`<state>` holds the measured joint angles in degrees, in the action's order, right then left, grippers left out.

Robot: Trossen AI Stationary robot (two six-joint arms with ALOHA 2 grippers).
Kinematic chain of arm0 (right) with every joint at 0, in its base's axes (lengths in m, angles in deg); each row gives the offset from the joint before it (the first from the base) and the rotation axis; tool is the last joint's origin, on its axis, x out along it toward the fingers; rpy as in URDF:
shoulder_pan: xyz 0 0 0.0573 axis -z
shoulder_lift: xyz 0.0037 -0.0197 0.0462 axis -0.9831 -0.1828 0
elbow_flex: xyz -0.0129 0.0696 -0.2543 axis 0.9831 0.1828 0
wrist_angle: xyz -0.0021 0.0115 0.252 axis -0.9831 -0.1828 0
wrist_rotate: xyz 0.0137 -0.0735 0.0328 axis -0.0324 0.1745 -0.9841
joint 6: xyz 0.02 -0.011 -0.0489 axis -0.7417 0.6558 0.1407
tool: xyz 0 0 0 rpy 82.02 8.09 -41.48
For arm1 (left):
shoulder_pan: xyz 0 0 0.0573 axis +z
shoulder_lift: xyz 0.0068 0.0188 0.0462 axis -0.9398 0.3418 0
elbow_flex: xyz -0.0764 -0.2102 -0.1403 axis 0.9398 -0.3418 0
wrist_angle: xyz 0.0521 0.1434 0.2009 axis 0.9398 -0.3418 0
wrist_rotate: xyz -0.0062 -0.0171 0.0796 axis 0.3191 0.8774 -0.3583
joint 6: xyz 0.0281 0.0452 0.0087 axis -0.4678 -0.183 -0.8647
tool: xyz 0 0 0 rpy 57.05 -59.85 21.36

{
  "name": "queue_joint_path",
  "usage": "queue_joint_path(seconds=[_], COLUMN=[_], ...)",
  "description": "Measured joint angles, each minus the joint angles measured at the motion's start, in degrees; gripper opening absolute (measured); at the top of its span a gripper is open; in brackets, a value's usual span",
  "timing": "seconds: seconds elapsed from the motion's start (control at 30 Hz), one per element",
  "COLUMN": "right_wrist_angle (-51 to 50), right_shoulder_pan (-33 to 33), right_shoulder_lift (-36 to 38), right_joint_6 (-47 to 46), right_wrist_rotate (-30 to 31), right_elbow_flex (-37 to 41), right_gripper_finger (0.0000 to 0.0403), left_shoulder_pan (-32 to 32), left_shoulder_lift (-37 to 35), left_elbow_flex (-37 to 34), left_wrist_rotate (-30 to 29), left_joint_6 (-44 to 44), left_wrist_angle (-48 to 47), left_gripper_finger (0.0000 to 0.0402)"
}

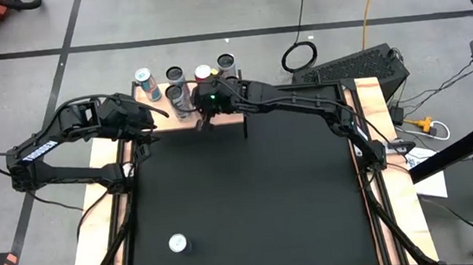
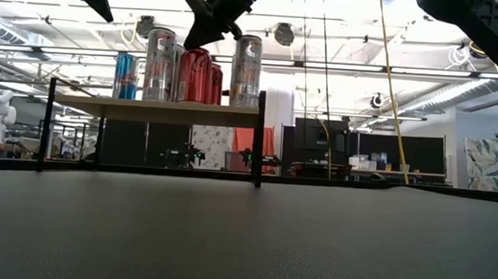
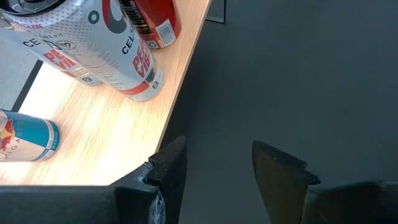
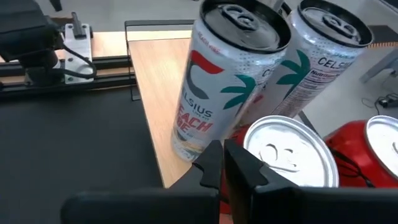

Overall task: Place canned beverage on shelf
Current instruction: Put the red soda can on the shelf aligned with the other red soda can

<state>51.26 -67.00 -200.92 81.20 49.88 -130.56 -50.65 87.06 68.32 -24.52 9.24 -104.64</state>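
The light-wood shelf (image 1: 166, 124) on thin black legs stands at the table's far edge, and also shows in the low view (image 2: 147, 105). Standing on it are a blue can (image 2: 125, 76), three tall silver cans (image 2: 159, 63) (image 2: 246, 70) and two red cans (image 2: 194, 76) (image 2: 214, 85). My right gripper (image 4: 222, 163) is shut, just above the nearer red can's silver top (image 4: 286, 155). My left gripper (image 3: 217, 168) is open and empty over the shelf's near edge (image 3: 177, 106), left of the cans. Another can (image 1: 177, 242) stands upright on the black mat at the near left. My right gripper's shut fingers (image 4: 245, 168) stand right beside the red can's top rim (image 4: 261, 134), coming from above at a slant. I cannot tell whether they touch it. The can stands upright on the shelf.
Pale wooden rails (image 1: 374, 137) run along the sides of the black mat (image 1: 252, 201). A keyboard (image 1: 361, 66) lies on a grey desk at the right, and a cable coil (image 1: 299, 55) and cords lie on the floor beyond the far right. The mat's middle and right are bare.
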Motion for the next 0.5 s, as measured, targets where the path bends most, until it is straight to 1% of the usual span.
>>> queue_joint_path(seconds=[0.3,0.5], right_wrist_angle=[3.2,3.9], right_shoulder_pan=[-1.8,-0.8], right_shoulder_lift=[0.0,0.0], right_joint_6=[6.3,8.6], right_wrist_rotate=[-0.4,-0.1], right_elbow_flex=[0.0,0.0], right_gripper_finger=[0.0,0.0], left_shoulder_pan=[0.0,0.0], left_shoulder_lift=[0.0,0.0], left_elbow_flex=[0.0,0.0], left_wrist_rotate=[0.0,0.0], left_joint_6=[0.0,0.0], left_wrist_angle=[0.0,0.0], left_gripper_finger=[0.018,0.018])
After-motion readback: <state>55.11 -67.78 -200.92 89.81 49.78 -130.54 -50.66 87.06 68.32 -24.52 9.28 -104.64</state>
